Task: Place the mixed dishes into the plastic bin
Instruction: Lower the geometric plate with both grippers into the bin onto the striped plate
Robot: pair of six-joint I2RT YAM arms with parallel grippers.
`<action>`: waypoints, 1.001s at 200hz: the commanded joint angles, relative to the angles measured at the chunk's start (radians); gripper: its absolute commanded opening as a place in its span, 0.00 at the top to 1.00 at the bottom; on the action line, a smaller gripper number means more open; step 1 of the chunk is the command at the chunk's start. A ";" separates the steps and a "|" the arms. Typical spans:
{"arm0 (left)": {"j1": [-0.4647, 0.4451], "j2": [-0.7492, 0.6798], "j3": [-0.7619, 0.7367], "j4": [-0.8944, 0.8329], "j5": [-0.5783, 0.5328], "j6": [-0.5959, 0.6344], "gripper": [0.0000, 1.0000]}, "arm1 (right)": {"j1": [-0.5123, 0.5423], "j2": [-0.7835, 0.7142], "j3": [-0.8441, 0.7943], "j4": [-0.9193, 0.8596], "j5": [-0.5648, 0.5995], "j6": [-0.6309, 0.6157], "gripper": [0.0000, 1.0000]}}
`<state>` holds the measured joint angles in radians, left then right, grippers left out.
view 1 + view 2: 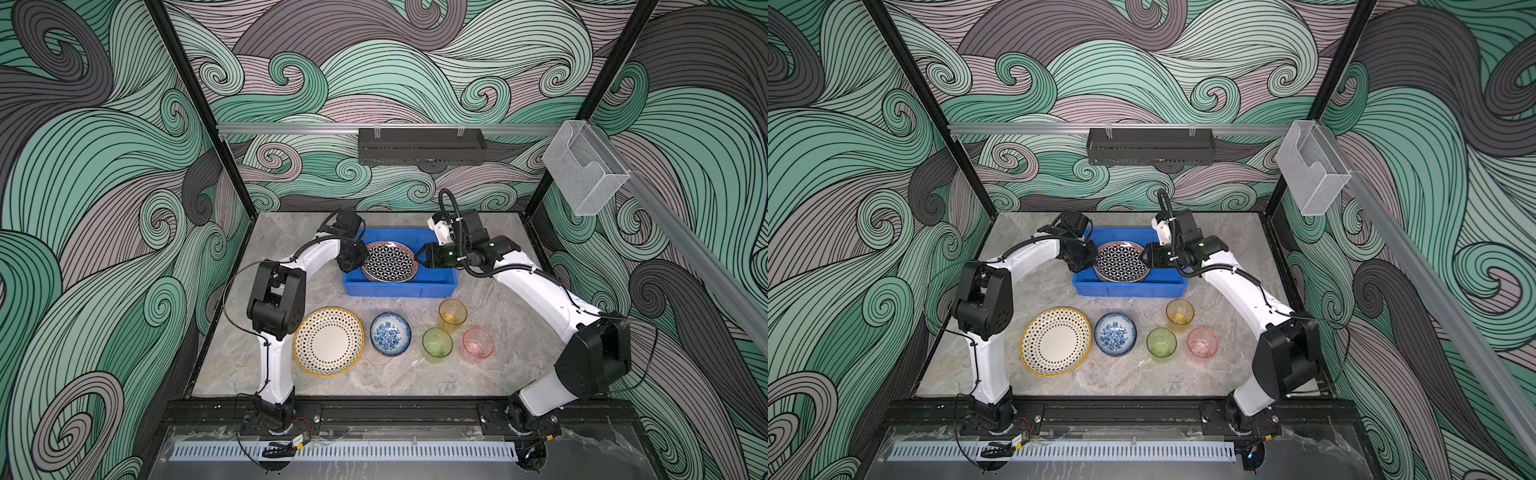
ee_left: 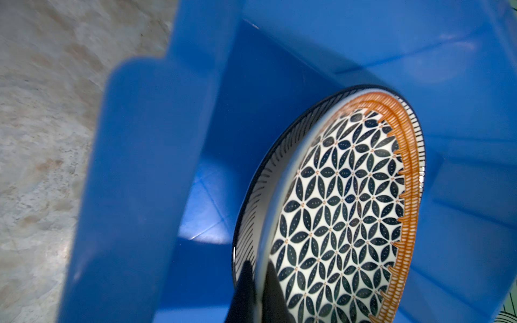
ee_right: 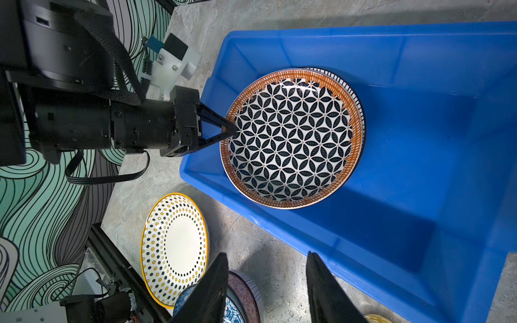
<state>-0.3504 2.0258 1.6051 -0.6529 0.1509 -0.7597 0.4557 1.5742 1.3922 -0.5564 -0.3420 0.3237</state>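
Left pincer (image 3: 230, 129): clamped tight on the rim of the star plate (image 3: 291, 139), one finger inside the rim and one outside.

Plate: inside the blue bin (image 3: 419, 56), spreading forward from the tips, over the striped plate (image 2: 253, 207) just beneath. Fully seated? Cannot tell.

Right pincer (image 3: 267, 254): roughly half open and empty, close by the plate's opposite edge.

Step, as I judge it: set down and release.
- Lower until the rims nest, then open.
- Back straight out along the fingers, rising over the bin wall behind the pincer, so the inner finger doesn't drag the plate.

On the surface (image 1: 374, 382), well behind both pincers: dotted plate (image 1: 328, 341), bowl (image 1: 390, 333), three cups (image 1: 453, 314).
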 commanded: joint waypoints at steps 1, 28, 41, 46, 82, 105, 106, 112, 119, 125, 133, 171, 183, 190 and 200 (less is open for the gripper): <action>-0.010 0.026 -0.005 -0.029 -0.037 -0.015 1.00 | -0.005 0.018 -0.010 0.010 -0.026 0.014 0.53; -0.015 0.041 -0.001 -0.054 -0.049 -0.008 0.99 | -0.006 0.022 -0.012 0.010 -0.033 0.018 0.53; -0.017 0.048 0.002 -0.066 -0.061 -0.005 0.98 | -0.005 0.022 -0.012 0.009 -0.038 0.020 0.53; -0.018 0.050 0.003 -0.069 -0.065 -0.003 0.98 | -0.005 0.022 -0.012 0.013 -0.040 0.021 0.53; -0.024 0.080 0.026 -0.112 -0.091 0.012 0.98 | -0.005 0.022 -0.013 0.015 -0.047 0.024 0.53; -0.023 0.089 0.027 -0.119 -0.105 0.013 0.96 | -0.003 0.024 -0.015 0.017 -0.054 0.026 0.53; -0.023 0.090 0.027 -0.120 -0.107 0.013 0.96 | -0.003 0.024 -0.015 0.017 -0.055 0.026 0.53; -0.024 0.092 0.029 -0.124 -0.113 0.012 0.95 | -0.003 0.023 -0.015 0.016 -0.057 0.026 0.53; -0.023 0.095 0.030 -0.129 -0.118 0.013 0.95 | -0.003 0.025 -0.015 0.016 -0.060 0.027 0.53; -0.023 0.097 0.030 -0.132 -0.124 0.013 0.95 | -0.003 0.025 -0.016 0.018 -0.060 0.028 0.53; -0.024 0.101 0.033 -0.140 -0.136 0.013 0.95 | -0.003 0.025 -0.018 0.016 -0.062 0.028 0.53; -0.024 0.121 0.057 -0.215 -0.188 0.008 0.93 | -0.003 0.022 -0.029 0.027 -0.064 0.030 0.53; -0.025 0.116 0.051 -0.217 -0.201 0.007 0.93 | -0.003 0.022 -0.031 0.029 -0.065 0.030 0.53; -0.024 0.117 0.050 -0.220 -0.206 0.004 0.92 | -0.003 0.022 -0.032 0.028 -0.066 0.029 0.53; -0.024 0.117 0.050 -0.226 -0.212 0.000 0.92 | -0.003 0.021 -0.033 0.028 -0.066 0.030 0.53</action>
<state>-0.3725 2.0888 1.6714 -0.7441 0.0677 -0.7486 0.4557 1.5894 1.3697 -0.5396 -0.3946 0.3489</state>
